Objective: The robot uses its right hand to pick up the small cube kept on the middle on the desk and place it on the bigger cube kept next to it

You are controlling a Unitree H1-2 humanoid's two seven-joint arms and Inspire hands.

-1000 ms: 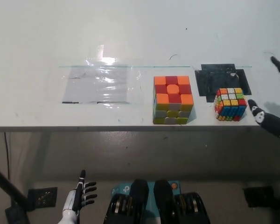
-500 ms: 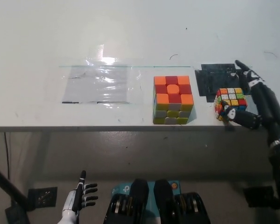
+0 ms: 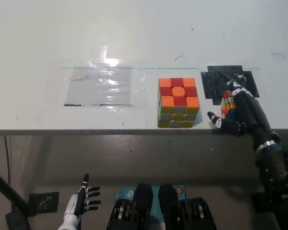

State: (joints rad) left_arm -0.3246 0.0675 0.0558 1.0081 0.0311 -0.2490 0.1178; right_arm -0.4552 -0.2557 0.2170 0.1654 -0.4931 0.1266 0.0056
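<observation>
White desk (image 3: 134, 33), taped clear sheet (image 3: 102, 86)

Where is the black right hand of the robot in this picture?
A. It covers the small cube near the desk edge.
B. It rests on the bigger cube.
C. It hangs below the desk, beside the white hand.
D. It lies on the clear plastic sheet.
A: the right hand lies over the small cube, right of the bigger cube, hiding most of it.
</observation>
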